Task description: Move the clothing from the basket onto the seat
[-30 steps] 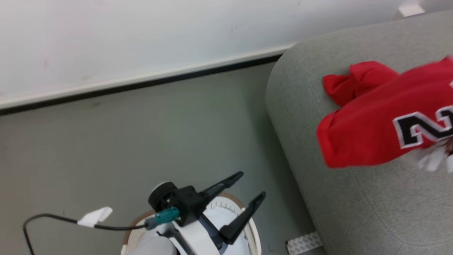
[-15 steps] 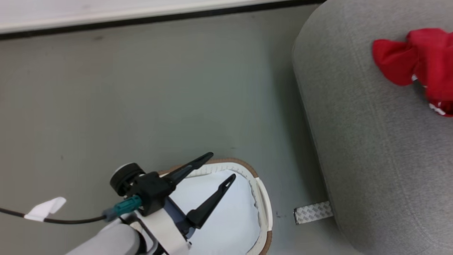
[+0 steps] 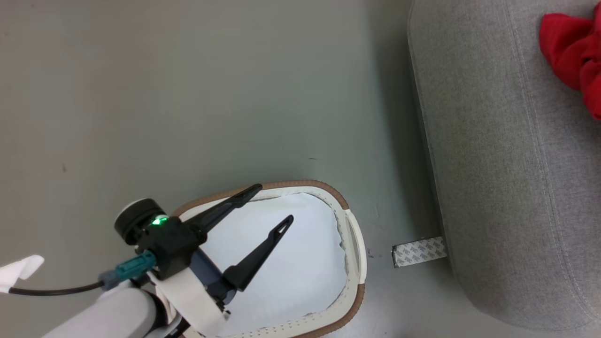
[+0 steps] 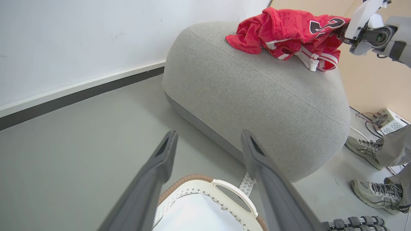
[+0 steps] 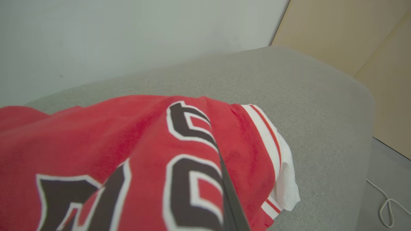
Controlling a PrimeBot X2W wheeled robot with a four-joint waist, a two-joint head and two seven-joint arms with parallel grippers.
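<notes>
The basket [image 3: 328,190] stands on the floor beside the seat [image 3: 493,164], and its white inside shows no fabric. My left gripper [image 3: 273,203] hovers over the basket, open, nothing between its fingers. The left wrist view looks past the left gripper [image 4: 208,136] and the basket's rim [image 4: 192,178] to the seat [image 4: 257,96]. The red clothing [image 4: 282,32] lies crumpled on top of the seat, an edge of it at the corner of the head view [image 3: 570,56]. My right gripper [image 4: 343,30] is at the heap's far side, shut on the clothing [image 5: 128,134], fabric draped around the right gripper [image 5: 221,160].
A silver tape patch [image 3: 419,251] lies on the floor between basket and seat. A person's shoes [image 4: 366,149] stand beyond the seat, near a small electronics box [image 4: 387,120] and a loose cable [image 5: 385,202]. A wall with dark skirting [image 4: 80,93] runs behind.
The head camera has tilted down: the wall has left the picture and more of the basket shows. The left gripper stays open above the basket. The clothing has slid toward the picture's upper right edge.
</notes>
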